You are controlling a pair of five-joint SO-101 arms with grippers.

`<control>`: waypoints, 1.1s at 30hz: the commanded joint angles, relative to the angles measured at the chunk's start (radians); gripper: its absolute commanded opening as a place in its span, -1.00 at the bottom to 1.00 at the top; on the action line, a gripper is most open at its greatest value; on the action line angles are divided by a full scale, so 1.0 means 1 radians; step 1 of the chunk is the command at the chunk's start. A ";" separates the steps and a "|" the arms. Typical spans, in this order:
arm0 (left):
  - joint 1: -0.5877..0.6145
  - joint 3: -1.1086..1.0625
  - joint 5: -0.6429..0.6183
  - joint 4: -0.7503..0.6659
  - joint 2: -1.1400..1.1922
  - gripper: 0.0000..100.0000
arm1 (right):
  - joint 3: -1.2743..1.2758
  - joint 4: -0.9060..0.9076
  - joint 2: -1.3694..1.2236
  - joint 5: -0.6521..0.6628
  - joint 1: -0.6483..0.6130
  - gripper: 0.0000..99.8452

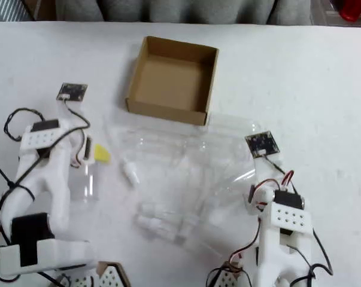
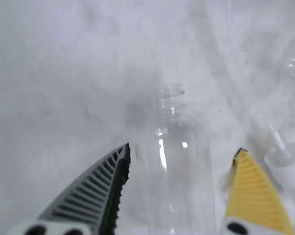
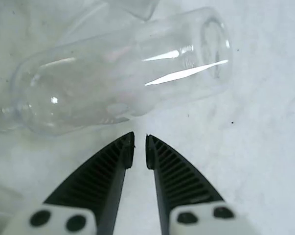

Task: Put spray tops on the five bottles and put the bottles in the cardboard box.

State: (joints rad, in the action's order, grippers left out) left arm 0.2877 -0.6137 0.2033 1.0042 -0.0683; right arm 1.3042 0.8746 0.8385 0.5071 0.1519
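Observation:
In the left wrist view a clear bottle (image 2: 175,128) with a bare threaded neck sits between the grey and yellow fingers of my left gripper (image 2: 182,149), which is open and straddles it. In the high view that gripper (image 1: 93,154) is left of a heap of clear bottles (image 1: 174,161). A white spray top (image 1: 130,172) lies just right of it. My right gripper (image 3: 139,147) is shut with nothing in it, close in front of a clear bottle (image 3: 123,73) lying on its side. The cardboard box (image 1: 199,81) stands open behind the heap.
Several white spray tops (image 1: 162,226) lie together at the heap's near side. A spray top (image 2: 283,152) shows beside the yellow finger. The right arm (image 1: 283,230) stands at the near right, the left arm (image 1: 48,191) at the near left. Cables trail around both.

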 commanded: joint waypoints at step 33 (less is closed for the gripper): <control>-0.010 0.097 -0.017 0.018 0.108 -0.46 | -0.006 -0.008 0.012 0.014 -0.007 -0.97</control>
State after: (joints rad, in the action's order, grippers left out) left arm 0.2892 -0.5754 0.1972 1.0319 0.0407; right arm 1.3042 0.8746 0.8385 0.5102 0.1519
